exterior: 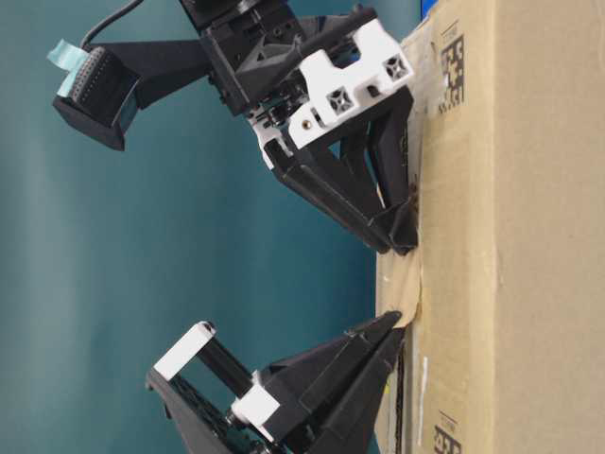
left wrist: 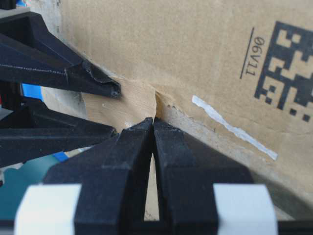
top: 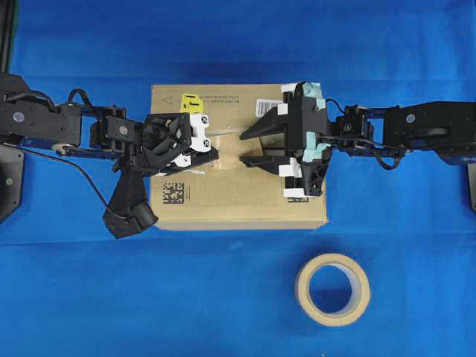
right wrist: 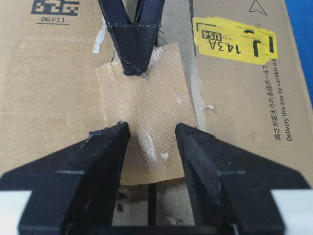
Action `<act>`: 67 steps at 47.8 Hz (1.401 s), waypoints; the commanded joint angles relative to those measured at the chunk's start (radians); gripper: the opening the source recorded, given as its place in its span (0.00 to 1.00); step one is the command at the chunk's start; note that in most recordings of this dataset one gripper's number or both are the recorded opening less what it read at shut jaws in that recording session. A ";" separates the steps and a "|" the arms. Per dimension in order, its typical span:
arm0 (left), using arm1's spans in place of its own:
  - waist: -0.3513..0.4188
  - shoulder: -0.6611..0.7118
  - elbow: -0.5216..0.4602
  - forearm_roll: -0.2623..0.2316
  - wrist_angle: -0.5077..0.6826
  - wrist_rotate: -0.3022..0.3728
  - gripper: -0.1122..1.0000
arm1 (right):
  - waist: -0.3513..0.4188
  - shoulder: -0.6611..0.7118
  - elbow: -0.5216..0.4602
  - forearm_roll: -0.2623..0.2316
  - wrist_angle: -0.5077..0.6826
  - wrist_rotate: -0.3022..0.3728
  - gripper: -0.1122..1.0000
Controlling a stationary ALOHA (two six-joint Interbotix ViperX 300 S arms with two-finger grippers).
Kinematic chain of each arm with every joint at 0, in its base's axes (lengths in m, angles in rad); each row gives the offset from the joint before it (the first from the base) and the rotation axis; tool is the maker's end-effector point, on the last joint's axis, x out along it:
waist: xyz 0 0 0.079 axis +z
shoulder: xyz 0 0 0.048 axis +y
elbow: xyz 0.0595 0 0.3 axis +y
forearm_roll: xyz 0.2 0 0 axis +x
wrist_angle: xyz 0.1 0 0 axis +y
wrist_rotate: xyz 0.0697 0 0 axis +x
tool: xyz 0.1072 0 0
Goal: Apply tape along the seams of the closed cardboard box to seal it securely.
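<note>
Large brown cardboard box [top: 238, 197] at centre of blue cloth-covered table [top: 89, 297], top face up, bearing yellow sticker [right wrist: 234, 40], white barcode label [top: 266, 105] and black square matrix code [top: 172, 193]. Straight slit seam between the two top flaps [right wrist: 152, 208], edged with pale torn tape residue [right wrist: 195, 93], mostly covered mid-box by short tan-brown rectangular piece of paper tape [right wrist: 146, 112] lying flat across it. White scrap of old tape [left wrist: 234, 128] stuck diagonally on cardboard near a second matrix code [left wrist: 288, 68].

Left gripper [top: 212, 152] clenched, jaws pressed together to a single point, tip down on the far end of the tape piece in the right wrist view; whether pinching the tape edge or only pressing on it, cannot tell. Right gripper [right wrist: 152, 134] released, jaws spread wide, fingertips [right wrist: 110, 137] resting on the tape near its nearer end, one toward each long edge. Both grippers meeting nose to nose over mid-box, close but apart.

In the overhead view, black arms and wrist camera housings blocking much of the seam and tape; only a small tan patch visible between the tips. In the table-level view, tape edge [exterior: 402, 284] seen slightly lifted off the box between the two grippers.

Beige ring-shaped tape roll [top: 332, 289] flat on the cloth, well apart from the box, nearer the front right, untouched.
</note>
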 commanded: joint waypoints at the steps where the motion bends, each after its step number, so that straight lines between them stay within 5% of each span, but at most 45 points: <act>1: 0.000 -0.008 -0.025 -0.003 -0.005 -0.005 0.12 | -0.005 -0.011 -0.020 0.003 -0.002 -0.002 0.58; 6: 0.006 -0.009 -0.025 -0.003 -0.021 -0.006 0.26 | -0.005 -0.011 -0.020 0.003 -0.003 -0.002 0.58; 14: 0.011 -0.021 -0.025 -0.003 -0.048 -0.003 0.73 | -0.005 -0.009 -0.020 0.011 -0.002 -0.002 0.58; 16: 0.011 -0.025 -0.026 -0.003 -0.049 -0.003 0.78 | -0.005 -0.011 -0.018 0.012 -0.002 -0.002 0.58; 24: 0.012 -0.034 -0.026 -0.003 -0.037 -0.008 0.69 | -0.005 -0.011 -0.017 0.015 0.011 -0.002 0.58; 67: 0.057 -0.055 -0.040 -0.003 0.121 -0.054 0.69 | -0.005 -0.011 -0.003 0.058 0.021 -0.002 0.58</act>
